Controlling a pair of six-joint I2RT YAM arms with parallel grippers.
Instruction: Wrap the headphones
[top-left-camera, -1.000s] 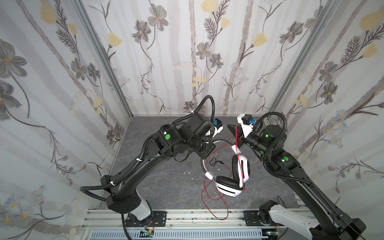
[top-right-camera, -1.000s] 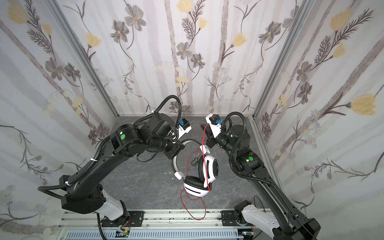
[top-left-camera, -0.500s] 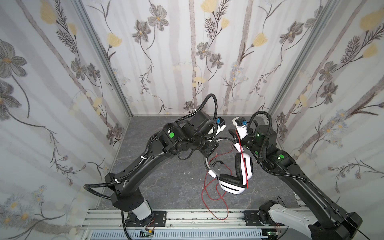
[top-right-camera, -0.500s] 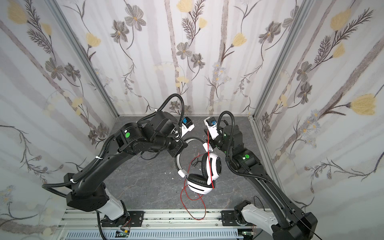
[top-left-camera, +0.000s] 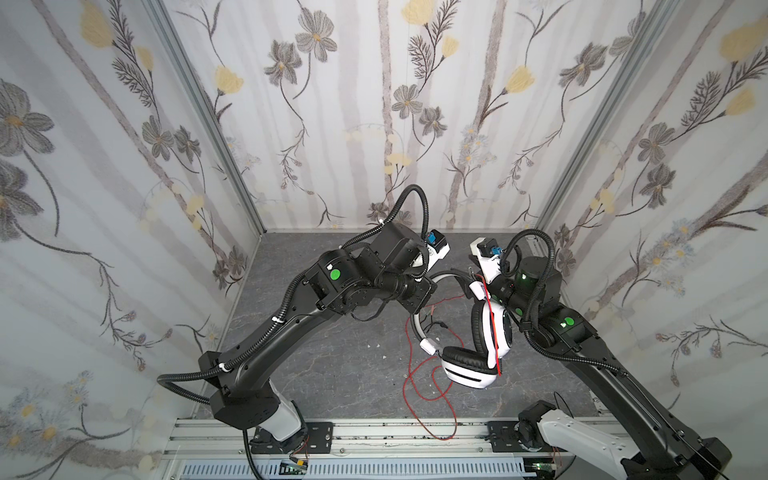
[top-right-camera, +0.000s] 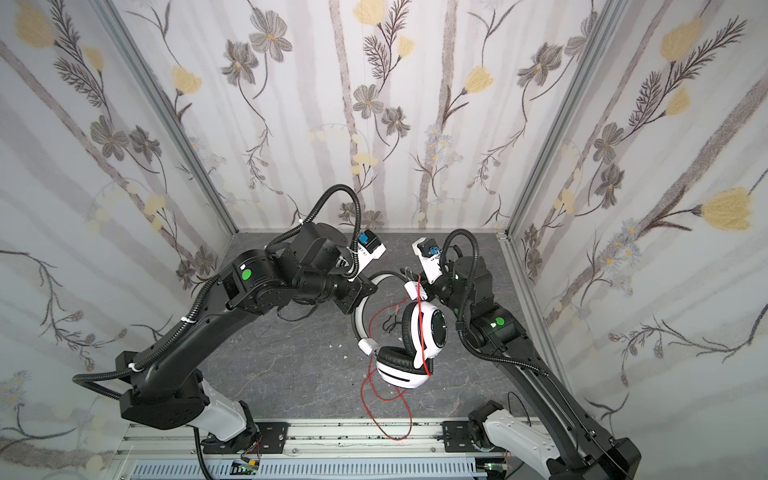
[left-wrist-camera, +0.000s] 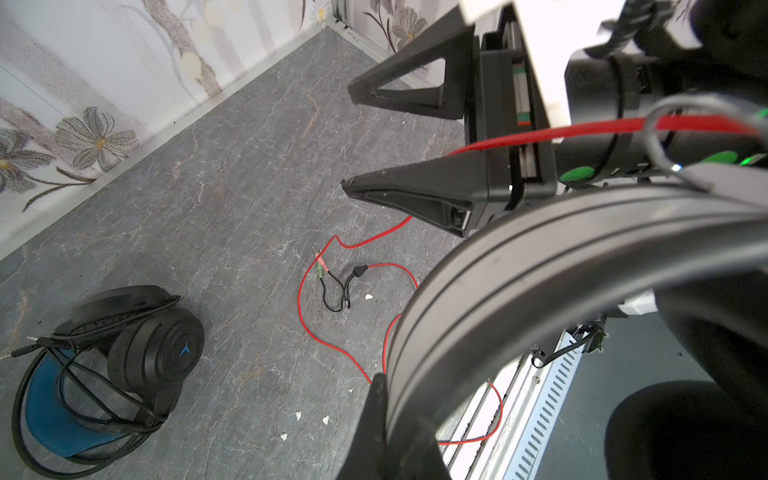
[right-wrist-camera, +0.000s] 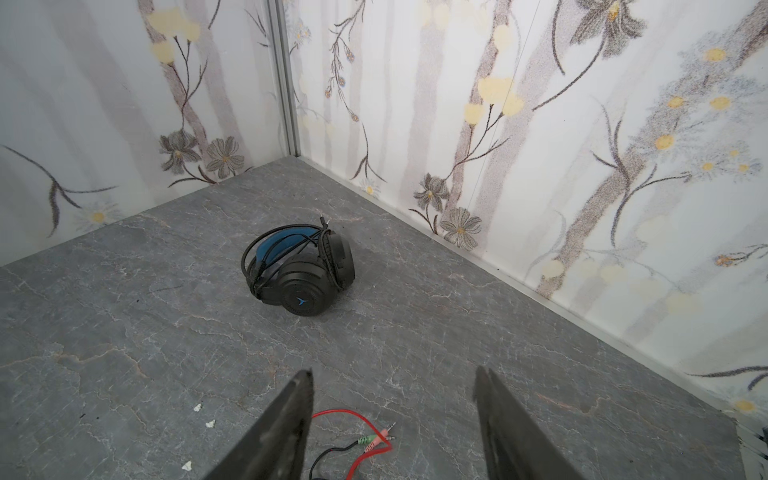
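1. The white headset hangs clear of the worktop between the two arms. Its headband is uppermost and its ear cups hang lower, toward the front, as seen in both top views.
2. The left hand is clamped narrow on the headband and carries the whole headset.
3. The right hand has its jaws standing wide with nothing between them. It sits just beside the upper cup, on the headset's right.
4. One strand of the red cable runs straight down the outer face of the upper cup. The rest falls slack in loops on the worktop beneath the headset, and the farthest loop crosses onto the front rail.
5. The plug end has pink and green jacks on a black splitter. It lies on the worktop, below and just ahead of the right hand's fingertips.
6. Governing relation: the slack lies under and forward of the hanging cups, and the right hand is the free one and the nearer. The next move probably has it drop to the slack and carry a turn round the cups, across the headset's long axis.
7. The black headset rests on the worktop toward a corner, well apart, with its cable already wound about it.
8. Room: the worktop is open at front left, while the right arm works near the side wall. The loop on the rail may snag as the slack is drawn in.
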